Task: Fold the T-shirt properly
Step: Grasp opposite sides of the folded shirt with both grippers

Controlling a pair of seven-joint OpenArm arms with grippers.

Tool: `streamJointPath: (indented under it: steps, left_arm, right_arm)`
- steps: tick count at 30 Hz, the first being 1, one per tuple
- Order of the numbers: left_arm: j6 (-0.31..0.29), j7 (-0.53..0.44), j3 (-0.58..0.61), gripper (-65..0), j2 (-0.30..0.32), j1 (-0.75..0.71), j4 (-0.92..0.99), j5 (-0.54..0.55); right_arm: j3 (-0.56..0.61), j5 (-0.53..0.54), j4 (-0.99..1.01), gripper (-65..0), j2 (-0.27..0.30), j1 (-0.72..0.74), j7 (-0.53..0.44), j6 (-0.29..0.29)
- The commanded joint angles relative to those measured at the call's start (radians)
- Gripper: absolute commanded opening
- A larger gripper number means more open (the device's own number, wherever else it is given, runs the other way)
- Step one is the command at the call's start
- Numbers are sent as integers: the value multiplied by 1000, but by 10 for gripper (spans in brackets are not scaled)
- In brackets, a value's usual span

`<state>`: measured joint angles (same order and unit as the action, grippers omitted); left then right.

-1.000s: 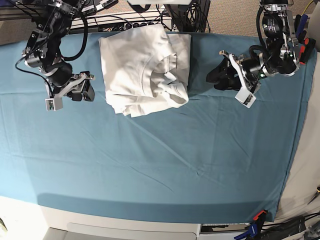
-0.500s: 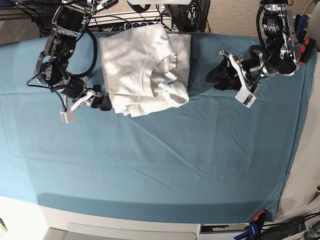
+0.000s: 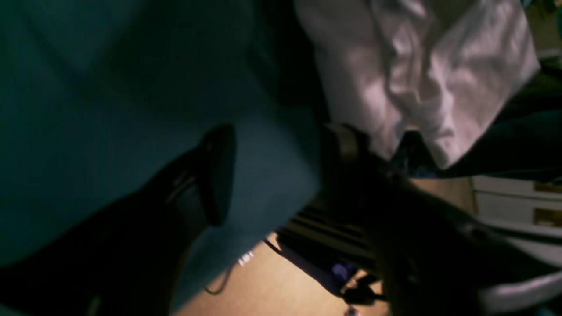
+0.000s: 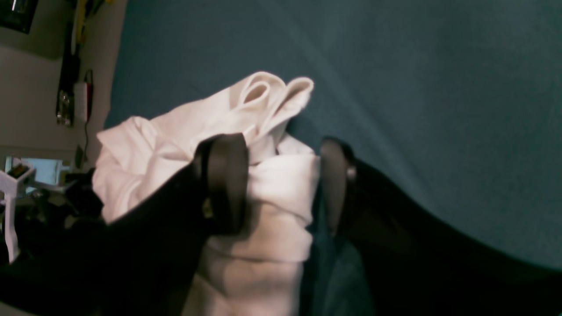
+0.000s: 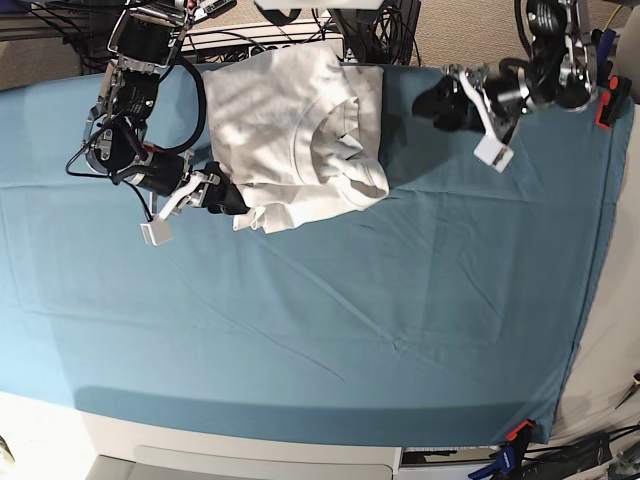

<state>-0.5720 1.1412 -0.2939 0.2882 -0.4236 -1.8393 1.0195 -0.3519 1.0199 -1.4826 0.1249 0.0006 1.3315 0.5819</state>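
Moved in since a second ago: right gripper (image 5: pixel 222 197), from bare cloth (image 5: pixel 320 330) beside the shirt to the shirt's near left corner, pushing that corner inward. Shifted away over the same span: left gripper (image 5: pixel 445 100), from above the cloth to the far edge of the table.

Nearest the camera, only wrinkled teal cloth. No obstacle on it.

Next out, right gripper (image 4: pixel 281 184) with jaws spread and straddling a bunched fold of the shirt (image 4: pixel 263 193). One pad lying against the fabric, the other standing just off its edge; not yet pinched. Layered hem rolls showing just beyond the fingertips.

Shirt (image 5: pixel 295 135) lying at the far middle of the cloth, partly folded, long axis running near to far, neckband turned up at centre, near edge lumpy and uneven. Right arm clearly the nearer one, already at the corner; coming move, by judgement, a close on that corner and a lift or tuck toward the far side.

Farther off, left gripper (image 3: pixel 272 175) with jaws apart and empty, hanging over the table's far edge, floor visible between the pads. Shirt (image 3: pixel 421 74) off to its side, well apart from the fingers.

Beyond, cables and equipment behind the table.
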Motion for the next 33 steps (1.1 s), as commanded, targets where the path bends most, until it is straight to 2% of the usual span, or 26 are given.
streamJointPath:
  steps: [1, 9, 17, 23, 27, 30, 33]
  left_arm:
    - [0, -15, -3, -316, 8, -10, -18, 33]
    - [15, -23, 7, -310, -15, -56, -18, 57]
    - [30, -41, 188, -310, -73, -58, -18, -5]
    - [30, -51, 291, -311, -75, -58, -18, -34]
    - [30, -73, 318, -312, -81, -55, -18, -60]
    - [30, -76, 317, -354, -92, -50, -18, -59]
    - [31, -76, 317, -457, -94, -39, -18, -66]
  right_arm:
    - [3, 20, -13, -365, 8, 14, 0, 10]
    - [3, 19, -13, -365, 8, 14, -7, 10]
    - [3, 19, -13, -365, 8, 14, -8, 24]
    - [3, 19, -13, -365, 8, 14, -12, 24]
    - [3, 19, -14, -365, 8, 14, -18, 24]
    - [3, 19, -13, -395, 8, 14, -19, 24]
    - [3, 19, -14, -473, 8, 14, -19, 28]
